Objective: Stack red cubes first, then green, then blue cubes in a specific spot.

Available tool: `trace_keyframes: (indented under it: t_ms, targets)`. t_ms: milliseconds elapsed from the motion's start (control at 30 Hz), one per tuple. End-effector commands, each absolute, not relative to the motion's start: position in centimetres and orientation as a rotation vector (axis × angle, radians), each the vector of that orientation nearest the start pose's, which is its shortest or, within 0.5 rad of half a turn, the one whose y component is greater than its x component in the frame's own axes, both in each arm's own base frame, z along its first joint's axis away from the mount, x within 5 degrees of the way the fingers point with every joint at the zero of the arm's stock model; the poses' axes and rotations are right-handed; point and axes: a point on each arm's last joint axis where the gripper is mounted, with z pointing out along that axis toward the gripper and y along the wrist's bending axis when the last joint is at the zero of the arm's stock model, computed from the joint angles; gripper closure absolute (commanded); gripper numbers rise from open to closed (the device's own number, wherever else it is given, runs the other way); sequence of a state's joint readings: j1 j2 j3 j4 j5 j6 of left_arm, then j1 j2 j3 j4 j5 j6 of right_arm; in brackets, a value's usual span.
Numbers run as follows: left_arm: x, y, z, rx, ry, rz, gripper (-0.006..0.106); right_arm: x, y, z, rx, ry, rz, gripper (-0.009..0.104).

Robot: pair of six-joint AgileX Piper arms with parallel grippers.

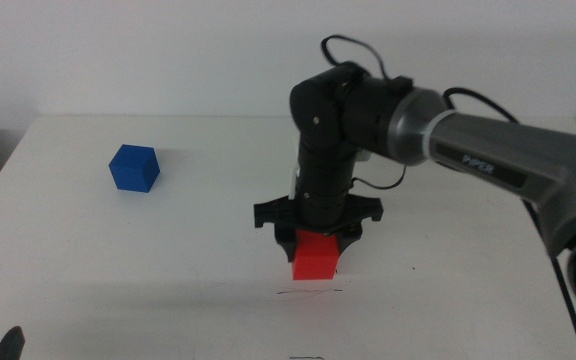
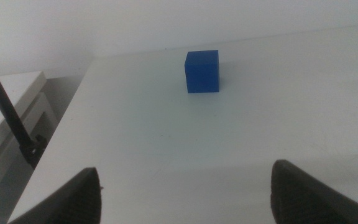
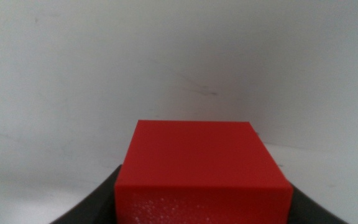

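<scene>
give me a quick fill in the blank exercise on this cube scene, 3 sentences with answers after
1. The right hand is shut on the small matte ____ cube near the middle of the white table.
2. The small matte blue cube sits alone toward the table's far ____ side in the middle view.
3. The left hand waits near the table's front edge with its jaws ____, the blue cube lying ahead of it.

Missing words: red; left; open

The red cube (image 1: 316,256) is being held at lower centre of the table (image 1: 208,260) by the right gripper (image 1: 317,238); the blue cube (image 1: 134,168) is sitting well apart, upper left.
</scene>
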State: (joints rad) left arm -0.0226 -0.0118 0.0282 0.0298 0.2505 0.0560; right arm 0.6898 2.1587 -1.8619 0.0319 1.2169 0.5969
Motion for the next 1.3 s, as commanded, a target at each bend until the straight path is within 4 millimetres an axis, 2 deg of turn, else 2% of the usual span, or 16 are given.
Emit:
trace_keyframes:
  t_ms: [0, 500, 767, 1167, 1200, 1233, 1267]
  targets:
    - [5.4, -0.1, 19.1, 0.083, 1.642, 0.039, 0.007, 34.0, 28.7, 24.8, -0.159, 3.021, 0.173, 0.096]
    - [5.4, -0.1, 19.1, 0.083, 1.642, 0.039, 0.007, 34.7, 29.1, 22.8, -0.148, 3.010, 0.083, 0.096]
    - [5.4, -0.1, 19.1, 0.083, 1.642, 0.039, 0.007, 35.0, 29.5, 21.7, -0.129, 3.008, 0.103, 0.096]
    - [5.4, -0.1, 19.1, 0.083, 1.642, 0.039, 0.007, 35.3, 29.7, 21.8, -0.070, 2.979, 0.135, 0.096]
    - [5.4, -0.1, 19.1, 0.083, 1.642, 0.039, 0.007, 35.5, 29.9, 21.8, -0.087, 2.959, 0.159, 0.072]
    - [5.4, -0.1, 19.1, 0.083, 1.642, 0.039, 0.007, 35.5, 30.0, 21.8, -0.086, 2.953, 0.179, 0.056]
    - [5.4, -0.1, 19.1, 0.083, 1.642, 0.039, 0.007, 35.5, 30.1, 21.8, -0.086, 2.950, 0.183, 0.051]
